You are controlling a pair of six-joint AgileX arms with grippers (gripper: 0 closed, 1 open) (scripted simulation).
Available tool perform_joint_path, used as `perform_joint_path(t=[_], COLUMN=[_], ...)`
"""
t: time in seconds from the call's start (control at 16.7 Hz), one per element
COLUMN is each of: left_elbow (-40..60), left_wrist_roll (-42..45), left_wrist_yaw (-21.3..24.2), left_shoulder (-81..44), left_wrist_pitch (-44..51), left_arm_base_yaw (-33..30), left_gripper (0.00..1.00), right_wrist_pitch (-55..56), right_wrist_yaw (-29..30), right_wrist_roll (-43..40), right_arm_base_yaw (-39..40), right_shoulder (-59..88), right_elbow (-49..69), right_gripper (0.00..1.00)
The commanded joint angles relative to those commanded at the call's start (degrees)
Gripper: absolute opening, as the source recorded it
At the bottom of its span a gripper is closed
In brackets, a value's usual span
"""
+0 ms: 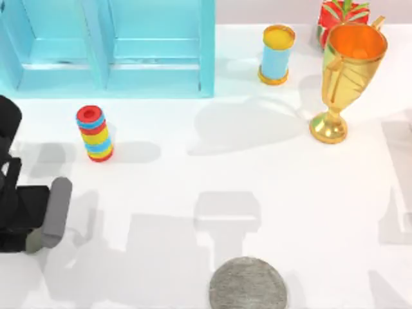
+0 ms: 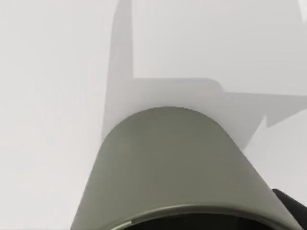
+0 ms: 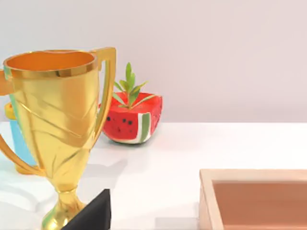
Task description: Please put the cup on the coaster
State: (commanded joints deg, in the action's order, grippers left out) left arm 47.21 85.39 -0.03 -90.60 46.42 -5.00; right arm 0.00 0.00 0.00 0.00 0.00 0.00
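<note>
— Where's the cup (image 1: 55,212)?
— Lower left of the top view, in the left gripper (image 1: 33,219), fingers clamped on it, long axis tipped near horizontal.
— The coaster (image 1: 248,284)?
— Bottom centre, well apart.

Matt smooth olive cup (image 2: 177,167), rough stone-like coaster (image 1: 248,284), glossy gold metallic trophy (image 3: 60,120).

Table (image 1: 193,193) seen from overhead. Cup (image 2: 177,167) viewed close by left wrist. Trophy (image 3: 57,124) (also overhead (image 1: 347,71)) faced level by right wrist.
</note>
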Motion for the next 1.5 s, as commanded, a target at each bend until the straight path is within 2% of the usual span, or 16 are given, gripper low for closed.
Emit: perform_joint_path(t=[0.24,0.48,0.72,1.26,1.5], left_elbow=[5.25,13.06,21.52,39.69,45.75], left_wrist_roll=[-10.29,-28.08,-51.74,-114.12,-134.01], left_wrist_yaw=[0.05,0.25,0.73,2.10,2.01], left_shoulder=[-3.35,-8.72,-14.84,-24.98,-26.23], left_wrist_pitch=[2.20,6.01,10.74,19.44,20.89], left_arm_base_yaw=[-4.99,-12.81,-22.38,-44.78,-52.06], left_gripper=[0.00,0.00,0.00,0.00,0.00], right_wrist_pitch=[0.00,0.00,0.00,0.00,0.00], right_wrist_yaw=[0.00,0.00,0.00,0.00,0.00], right_wrist_roll=[0.00,0.00,0.00,0.00,0.00], right_arm_base_yaw=[0.00,0.00,0.00,0.00,0.00], right_shoulder=[0.00,0.00,0.00,0.00,0.00], right_elbow=[0.00,0.00,0.00,0.00,0.00], right_gripper=[1.00,1.00,1.00,1.00,1.00])
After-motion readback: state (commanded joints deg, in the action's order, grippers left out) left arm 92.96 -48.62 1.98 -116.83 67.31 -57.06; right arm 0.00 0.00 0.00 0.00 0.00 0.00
